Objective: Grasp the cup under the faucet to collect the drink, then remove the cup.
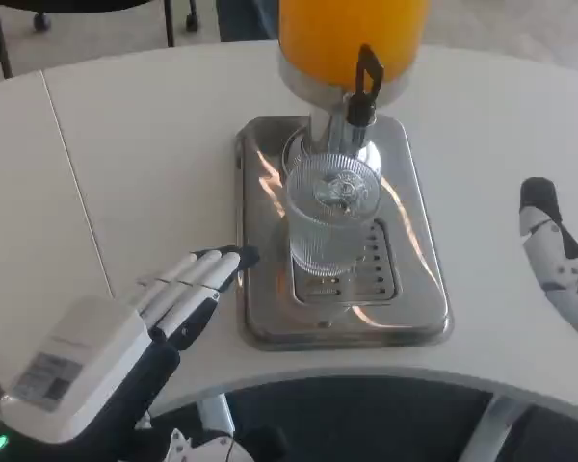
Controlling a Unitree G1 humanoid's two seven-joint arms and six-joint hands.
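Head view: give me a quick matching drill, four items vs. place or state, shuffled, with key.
Items:
1. cup
2. dispenser tank
3. left hand
4. right hand

Descriptions:
A. filled with orange drink
B. clear, ribbed, standing on the drip tray under the faucet
C. at the picture's right edge, away from the tray
D. fingers stretched toward the tray's left edge, holding nothing

Pairs: 1-B, 2-A, 3-D, 4-C
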